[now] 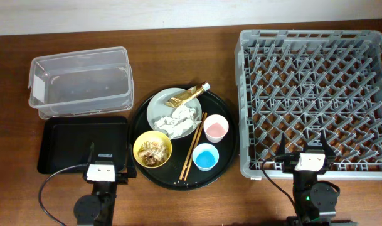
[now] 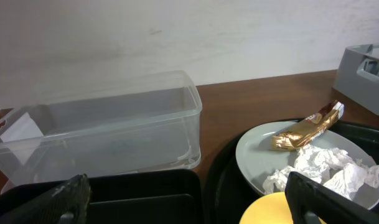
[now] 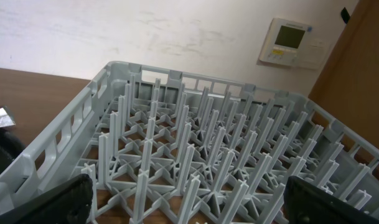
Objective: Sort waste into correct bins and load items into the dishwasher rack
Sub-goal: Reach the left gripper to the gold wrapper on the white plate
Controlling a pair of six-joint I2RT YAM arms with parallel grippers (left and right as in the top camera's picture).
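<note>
A round black tray [image 1: 222, 164] holds a grey-green plate [image 1: 156, 107] with crumpled white tissue [image 1: 178, 119] and a gold-brown foil wrapper [image 1: 187, 95], a yellow bowl [image 1: 138, 145] of brown scraps [image 1: 153, 152], wooden chopsticks [image 1: 192, 145], a pink cup [image 1: 216, 129] and a light blue cup [image 1: 206, 156]. The clear tub [image 1: 79, 81] and the shallow black tray [image 1: 83, 143] lie at the left. The grey rack [image 1: 316, 94] is at the right. My left gripper [image 1: 106, 164] is open at the black tray's near edge. My right gripper [image 1: 308, 154] is open at the rack's near wall.
The left wrist view shows the tub [image 2: 102, 127], plate [image 2: 251, 152], wrapper [image 2: 304, 127] and tissue [image 2: 320, 168]. The right wrist view shows the rack's pegs [image 3: 195, 155] and a wall panel [image 3: 287, 41]. Bare wood lies between tub and rack.
</note>
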